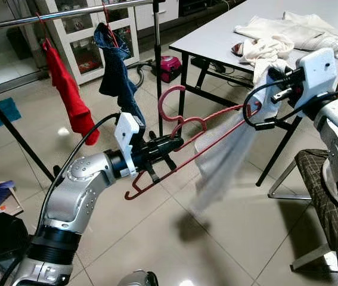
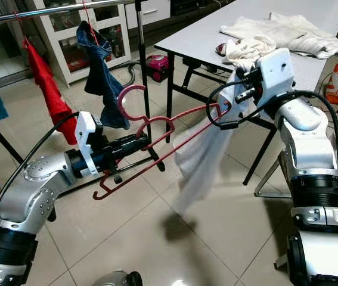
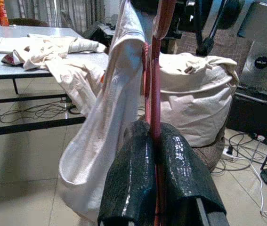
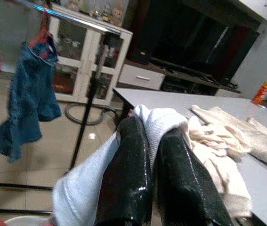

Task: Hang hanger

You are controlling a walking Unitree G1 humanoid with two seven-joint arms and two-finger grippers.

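Left gripper [image 1: 167, 146] clamped on red plastic hanger [image 1: 207, 128] w/ right gripper [image 4: 149, 174] pinching pale cloth [image 2: 201, 158], steadying garment pre-hang.

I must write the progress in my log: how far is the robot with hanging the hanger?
Done: the red garment and the blue jeans already hang on the rail. In hand: the left gripper is shut on the red hanger, and the right gripper is shut on the white cloth, which hangs beside the hanger's far end. Left: the hanger is not yet hooked on the rail, and more clothes lie on the table.
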